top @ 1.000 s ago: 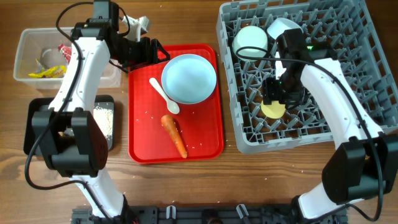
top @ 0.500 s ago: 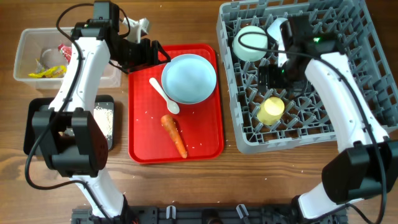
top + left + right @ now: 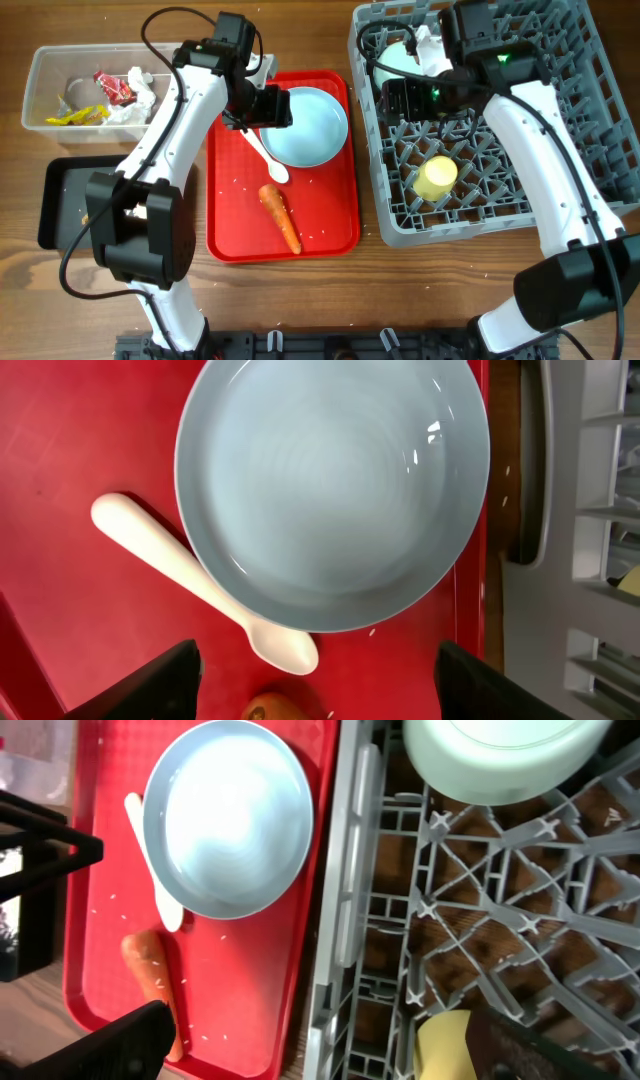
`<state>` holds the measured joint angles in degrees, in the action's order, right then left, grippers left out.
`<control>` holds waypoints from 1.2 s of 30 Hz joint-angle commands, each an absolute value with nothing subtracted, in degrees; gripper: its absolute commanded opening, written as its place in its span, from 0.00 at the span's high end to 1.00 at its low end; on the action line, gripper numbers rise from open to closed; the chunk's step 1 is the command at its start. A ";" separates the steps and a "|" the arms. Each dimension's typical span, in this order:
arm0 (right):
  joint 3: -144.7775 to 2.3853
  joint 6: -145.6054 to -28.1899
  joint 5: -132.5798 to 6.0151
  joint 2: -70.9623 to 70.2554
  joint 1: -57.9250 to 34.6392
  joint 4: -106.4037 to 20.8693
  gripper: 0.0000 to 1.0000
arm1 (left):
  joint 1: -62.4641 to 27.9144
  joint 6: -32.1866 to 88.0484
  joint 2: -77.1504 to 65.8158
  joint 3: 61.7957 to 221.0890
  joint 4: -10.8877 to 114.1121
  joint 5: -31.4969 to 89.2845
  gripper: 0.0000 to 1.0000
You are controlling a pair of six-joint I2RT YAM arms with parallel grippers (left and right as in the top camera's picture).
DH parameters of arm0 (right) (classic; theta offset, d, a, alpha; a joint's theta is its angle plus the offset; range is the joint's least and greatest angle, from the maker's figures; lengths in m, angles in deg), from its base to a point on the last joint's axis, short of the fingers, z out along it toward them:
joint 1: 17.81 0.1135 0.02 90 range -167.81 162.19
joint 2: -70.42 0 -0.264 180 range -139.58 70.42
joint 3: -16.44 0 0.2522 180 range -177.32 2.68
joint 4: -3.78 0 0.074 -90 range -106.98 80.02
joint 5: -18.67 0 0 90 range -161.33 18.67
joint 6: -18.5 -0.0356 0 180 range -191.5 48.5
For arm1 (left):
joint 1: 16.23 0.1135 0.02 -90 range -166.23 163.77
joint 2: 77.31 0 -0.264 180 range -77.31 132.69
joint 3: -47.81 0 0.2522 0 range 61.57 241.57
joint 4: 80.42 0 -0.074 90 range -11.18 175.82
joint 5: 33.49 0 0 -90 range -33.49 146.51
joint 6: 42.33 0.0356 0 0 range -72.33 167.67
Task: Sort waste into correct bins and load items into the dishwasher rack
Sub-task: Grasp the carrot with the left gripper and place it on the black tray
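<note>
The left gripper is seen with its fingers spread wide and nothing held, above the light blue plate, which is set on the red tray. The white spoon is laid against the plate's rim, with the carrot just beyond the spoon's bowl. The right gripper is likewise parted and empty, over the dishwasher rack, in which a pale green bowl and the yellow cup are placed. Wrappers are gathered in the clear tub; their print cannot be read.
</note>
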<state>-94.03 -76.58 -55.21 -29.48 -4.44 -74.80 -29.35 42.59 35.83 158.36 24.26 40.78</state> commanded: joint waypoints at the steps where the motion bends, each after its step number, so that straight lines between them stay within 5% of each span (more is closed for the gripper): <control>1: -94.92 -75.84 -53.26 -28.69 -3.61 -74.45 0.04 | -29.31 44.27 36.16 157.77 19.80 38.49 0.33; 5: -94.92 -75.95 -53.79 -28.71 -3.61 -73.31 0.04 | -32.13 31.57 36.05 151.15 12.54 39.69 0.33; 14: -94.92 -75.77 -57.37 -28.71 -3.61 -72.94 0.04 | -45.35 11.22 35.61 129.46 28.56 50.47 0.34; 18: -94.92 -75.82 -57.35 -28.71 -3.61 -72.46 0.04 | -45.22 11.20 35.61 126.34 32.98 53.68 0.57; 20: -94.92 -75.79 -57.37 -28.71 -3.61 -72.53 0.04 | -45.20 11.20 35.61 126.27 33.57 55.32 0.79; 23: -94.92 -75.75 -57.37 -28.71 -3.61 -72.37 0.03 | -44.28 11.18 35.24 127.41 32.59 55.67 0.87; 29: -94.92 -75.73 -57.37 -28.71 -3.61 -72.57 0.02 | -34.12 11.40 23.72 133.16 24.74 56.83 0.90; 36: -94.92 -75.53 -57.37 -28.71 -3.61 -72.11 0.02 | -9.16 14.46 12.97 133.07 20.87 63.06 0.85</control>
